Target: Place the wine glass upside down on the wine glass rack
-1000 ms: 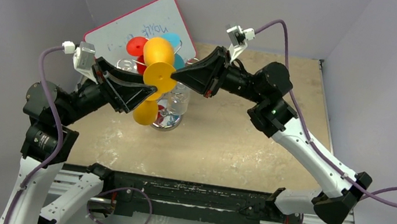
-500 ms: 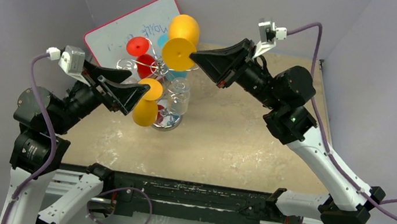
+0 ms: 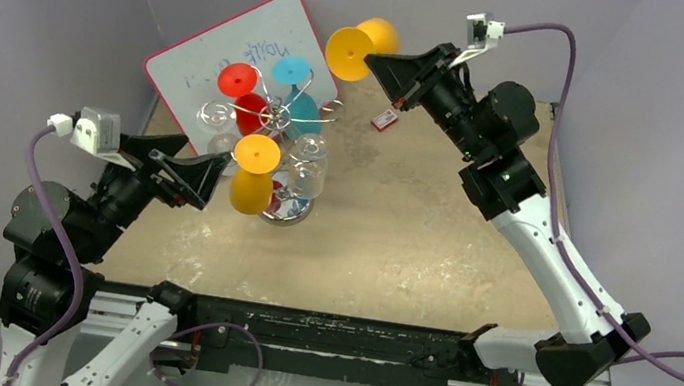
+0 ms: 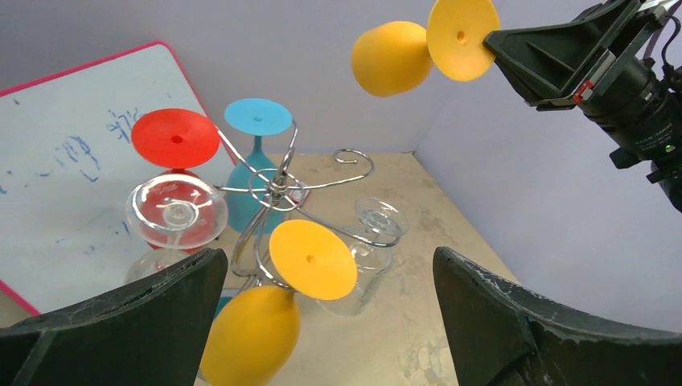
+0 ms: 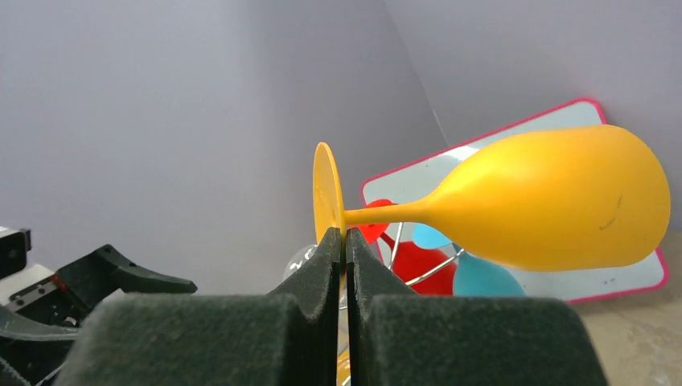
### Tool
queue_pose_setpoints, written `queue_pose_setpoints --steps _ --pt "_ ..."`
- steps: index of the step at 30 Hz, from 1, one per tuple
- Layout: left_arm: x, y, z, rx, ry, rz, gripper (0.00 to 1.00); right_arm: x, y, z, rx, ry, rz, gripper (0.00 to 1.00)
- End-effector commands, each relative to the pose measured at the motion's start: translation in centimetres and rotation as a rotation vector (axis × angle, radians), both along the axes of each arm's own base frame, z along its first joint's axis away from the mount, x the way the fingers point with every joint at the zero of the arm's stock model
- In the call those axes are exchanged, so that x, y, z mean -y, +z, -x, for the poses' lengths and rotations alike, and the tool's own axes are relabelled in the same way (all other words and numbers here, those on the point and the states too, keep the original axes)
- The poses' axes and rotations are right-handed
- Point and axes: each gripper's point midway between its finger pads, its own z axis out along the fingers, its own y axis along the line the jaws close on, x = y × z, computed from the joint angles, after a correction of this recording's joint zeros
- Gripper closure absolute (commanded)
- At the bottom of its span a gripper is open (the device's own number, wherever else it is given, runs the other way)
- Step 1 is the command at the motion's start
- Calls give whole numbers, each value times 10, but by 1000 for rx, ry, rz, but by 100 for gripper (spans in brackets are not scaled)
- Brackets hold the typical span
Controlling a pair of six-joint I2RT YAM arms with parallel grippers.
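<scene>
R gripper (image 3: 378, 56) jaws pinched tight on the foot rim of the yellow wine glass (image 3: 360, 45). The glass lies sideways, high up, bowl toward the back wall. It sits over the table's (image 3: 412, 243) back edge, just right of the pink-framed whiteboard's (image 3: 229, 36) top corner and well apart from the wine glass rack (image 3: 276, 116).

L gripper (image 3: 209, 179) jaws spread wide, holding nothing, high up at the rack's near-left side and close to the hung yellow glass (image 3: 254, 173).

Edges/room: rack stands left-back on the table, whiteboard leaning just behind it, walls close at back and both sides. Tan tabletop shows from the rack's base to the rt edge and the near rail. On the left there's only a narrow strip btw rack, board and L arm.

Count on the rack, all foot-up:
- 1 red glass (image 3: 243, 93)
- 1 blue glass (image 3: 297, 96)
- 1 yellow
- 2 clear glasses (image 4: 175, 213), poss. more hidden behind the coloured bowls

So 5 hung plus 1 held. One scroll arm (image 4: 354, 158) at the back-rt carries nothing.
</scene>
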Motion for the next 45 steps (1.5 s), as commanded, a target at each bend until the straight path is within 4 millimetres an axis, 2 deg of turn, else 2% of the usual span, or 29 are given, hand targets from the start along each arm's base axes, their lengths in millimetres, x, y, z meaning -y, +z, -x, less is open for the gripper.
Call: queue_pose_setpoints --steps 1,5,16,24,32,45 --pt "-13 -8 -3 -5 74 -50 0 4 4 -13 -27 -30 -77 100" --pt "-20 -18 -8 -37 112 -76 0 1 -26 -36 -141 -44 -111 100" --pt "-17 -17 -8 -15 96 -89 0 -6 -76 -75 -325 -104 -206 100" --pt "-21 -17 -2 5 109 -105 0 -21 -95 -76 -406 -27 -241 100" --pt "-22 -16 1 14 107 -122 0 -27 -108 -64 -445 37 -229 100" --pt "-24 -17 2 21 114 -141 0 -41 -112 -50 -445 148 -176 100"
